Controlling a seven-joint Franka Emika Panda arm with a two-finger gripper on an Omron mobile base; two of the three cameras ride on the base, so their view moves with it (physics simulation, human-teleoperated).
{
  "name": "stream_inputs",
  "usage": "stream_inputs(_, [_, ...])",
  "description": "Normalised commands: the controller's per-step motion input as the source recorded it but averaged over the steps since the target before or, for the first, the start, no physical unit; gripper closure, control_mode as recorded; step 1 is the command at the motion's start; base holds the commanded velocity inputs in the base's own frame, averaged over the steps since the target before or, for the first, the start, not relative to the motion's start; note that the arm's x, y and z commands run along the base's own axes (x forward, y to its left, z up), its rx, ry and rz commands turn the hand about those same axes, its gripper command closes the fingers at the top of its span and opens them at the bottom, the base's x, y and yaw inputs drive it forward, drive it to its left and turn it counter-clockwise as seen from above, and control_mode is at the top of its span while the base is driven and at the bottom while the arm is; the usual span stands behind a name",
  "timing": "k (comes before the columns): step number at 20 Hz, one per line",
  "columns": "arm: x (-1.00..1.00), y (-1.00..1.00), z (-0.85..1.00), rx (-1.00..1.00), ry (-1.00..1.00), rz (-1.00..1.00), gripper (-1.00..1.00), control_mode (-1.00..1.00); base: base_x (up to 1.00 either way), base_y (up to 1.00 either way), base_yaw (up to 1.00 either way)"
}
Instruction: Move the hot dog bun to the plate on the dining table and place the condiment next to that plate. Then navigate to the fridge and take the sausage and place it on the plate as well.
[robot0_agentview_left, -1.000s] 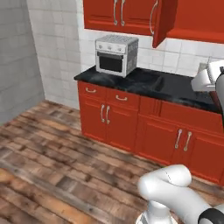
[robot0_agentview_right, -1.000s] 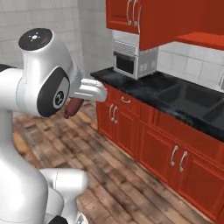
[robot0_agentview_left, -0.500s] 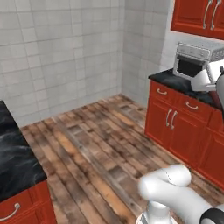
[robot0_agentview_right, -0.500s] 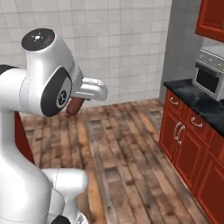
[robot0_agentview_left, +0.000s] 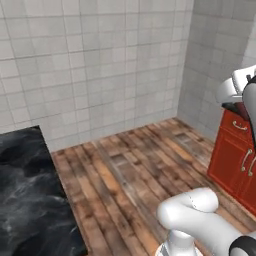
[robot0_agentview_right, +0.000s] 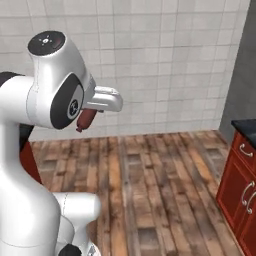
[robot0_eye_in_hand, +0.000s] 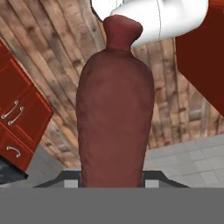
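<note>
My gripper (robot0_eye_in_hand: 111, 177) is shut on the sausage (robot0_eye_in_hand: 113, 113), a dark red-brown cylinder with a rounded, pinched end that stands up between the fingertips in the hand view. In the right base view the sausage (robot0_agentview_right: 86, 119) hangs tilted under the white hand, high above the wooden floor. A corner of the dining table (robot0_agentview_left: 30, 200), with its glossy black marble top veined in white, shows at the lower left of the left base view. The plate, the hot dog bun, the condiment and the fridge are out of view.
Red cabinets (robot0_agentview_left: 235, 150) with a black countertop (robot0_agentview_right: 246, 125) stand at the right. A grey tiled wall (robot0_agentview_left: 100, 65) closes the back. Open wooden floor (robot0_agentview_right: 160, 185) lies between the dining table and the cabinets.
Both base views have swung left: the cabinets and the small oven slid off to the right, and the tiled wall and the dining table's corner came in. The sausage stays in the gripper.
</note>
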Motion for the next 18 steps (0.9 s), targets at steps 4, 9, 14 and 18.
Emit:
stream_inputs(4, [0.0,0.0,0.0,0.0,0.0,0.0,1.0,1.0,1.0,0.0,0.25])
stream_inputs(9, [0.0,0.0,0.0,0.0,0.0,0.0,1.0,1.0,1.0,0.0,0.27])
stream_inputs(14, [0.0,0.0,0.0,0.0,0.0,0.0,1.0,1.0,1.0,0.0,0.28])
stream_inputs(18, [0.0,0.0,0.0,0.0,0.0,0.0,1.0,1.0,1.0,0.0,0.29])
